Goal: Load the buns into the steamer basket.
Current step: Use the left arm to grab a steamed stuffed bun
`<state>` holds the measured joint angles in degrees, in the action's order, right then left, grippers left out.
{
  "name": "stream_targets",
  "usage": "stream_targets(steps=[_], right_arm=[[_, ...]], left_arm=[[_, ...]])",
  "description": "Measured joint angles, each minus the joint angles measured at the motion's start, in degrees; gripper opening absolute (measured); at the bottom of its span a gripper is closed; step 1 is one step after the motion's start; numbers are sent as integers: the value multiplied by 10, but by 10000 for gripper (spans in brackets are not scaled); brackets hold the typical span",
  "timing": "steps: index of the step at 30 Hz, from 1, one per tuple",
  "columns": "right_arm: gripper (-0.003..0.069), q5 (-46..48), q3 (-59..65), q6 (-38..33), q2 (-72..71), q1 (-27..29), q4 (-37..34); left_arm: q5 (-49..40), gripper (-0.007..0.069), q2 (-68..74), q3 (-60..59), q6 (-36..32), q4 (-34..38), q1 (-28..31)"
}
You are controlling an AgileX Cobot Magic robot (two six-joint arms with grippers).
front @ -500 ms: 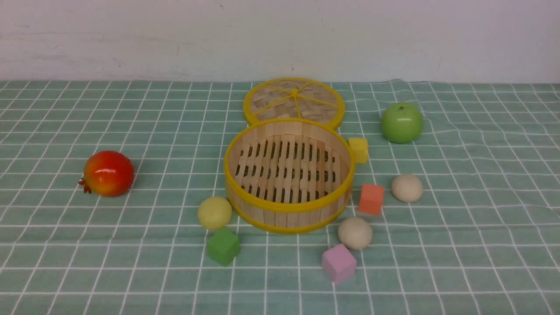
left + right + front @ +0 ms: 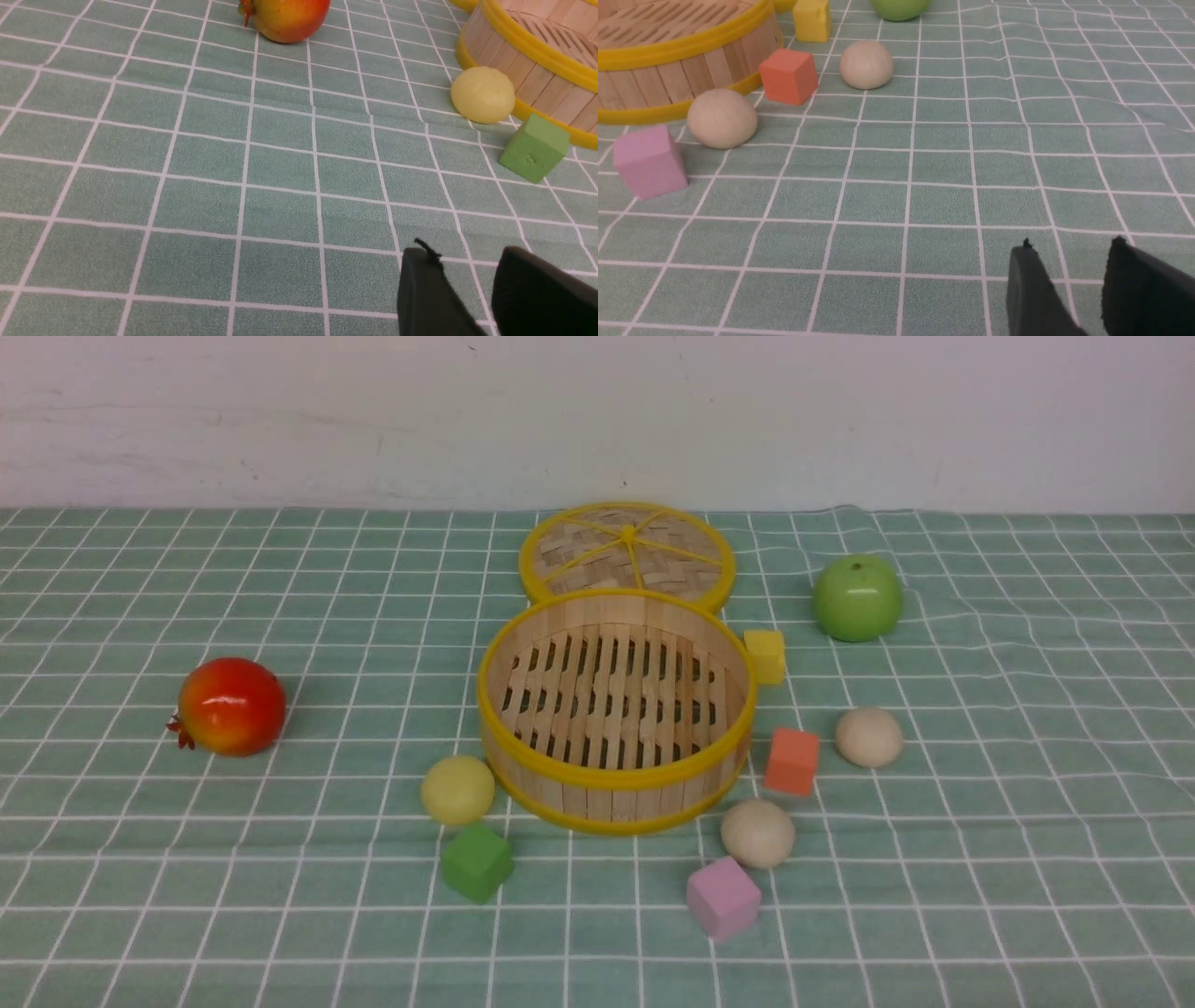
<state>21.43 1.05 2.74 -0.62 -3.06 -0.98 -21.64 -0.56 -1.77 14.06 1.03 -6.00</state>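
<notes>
Left jaws and right jaws hang low over the worktop (image 2: 233,896), apart and empty. The buns (image 2: 457,790) lie outside the steamer basket (image 2: 611,782).

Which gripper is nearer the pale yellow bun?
Left. The left gripper faces the pale yellow bun across cloth; the right gripper is on the steamer basket's other side, that bun out of its view.

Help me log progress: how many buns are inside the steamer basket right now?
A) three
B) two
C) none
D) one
C: the basket shows only bare slats. The yellow bun, the near beige bun and the far beige bun all sit outside it.
</notes>
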Motion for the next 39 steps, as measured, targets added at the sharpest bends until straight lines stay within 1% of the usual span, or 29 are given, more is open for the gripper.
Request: stream_targets(steps=[7, 10, 12, 16, 18, 19, 21, 23, 24, 25, 27, 29, 32, 33, 34, 35, 36, 37, 39], right_arm=[[240, 0, 0, 0, 0, 0, 0], [240, 0, 0, 0, 0, 0, 0], [240, 0, 0, 0, 0, 0, 0], [240, 0, 0, 0, 0, 0, 0], [240, 0, 0, 0, 0, 0, 0], [240, 0, 0, 0, 0, 0, 0], [240, 0, 0, 0, 0, 0, 0], [240, 0, 0, 0, 0, 0, 0], [240, 0, 0, 0, 0, 0, 0], [240, 0, 0, 0, 0, 0, 0], [240, 0, 0, 0, 0, 0, 0], [240, 0, 0, 0, 0, 0, 0], [240, 0, 0, 0, 0, 0, 0], [240, 0, 0, 0, 0, 0, 0], [240, 0, 0, 0, 0, 0, 0], [240, 0, 0, 0, 0, 0, 0], [240, 0, 0, 0, 0, 0, 0], [240, 0, 0, 0, 0, 0, 0], [240, 0, 0, 0, 0, 0, 0]], left_arm=[[0, 218, 0, 0, 0, 0, 0], [21, 218, 0, 0, 9, 10, 0], [58, 219, 0, 0, 35, 48, 0], [141, 223, 0, 0, 113, 170, 0], [173, 227, 0, 0, 138, 224, 0], [176, 227, 0, 0, 139, 224, 0], [203, 228, 0, 0, 147, 257, 0], [208, 228, 0, 1, 153, 274, 0], [192, 221, 0, 10, 154, 286, 0], [155, 195, 2, 32, 149, 288, 0], [112, 150, 20, 70, 128, 287, 0], [33, 89, 61, 125, 87, 280, 0], [-123, -13, 180, 234, 14, 259, 0], [-134, -13, 180, 241, 8, 258, 0], [-219, -14, 251, 293, -40, 246, 0], [-255, -14, 296, 316, -64, 239, 0], [-270, -14, 314, 327, -76, 237, 0], [-313, -14, 374, 362, -118, 230, 0], [-331, -14, 469, 411, -171, 226, 0]])
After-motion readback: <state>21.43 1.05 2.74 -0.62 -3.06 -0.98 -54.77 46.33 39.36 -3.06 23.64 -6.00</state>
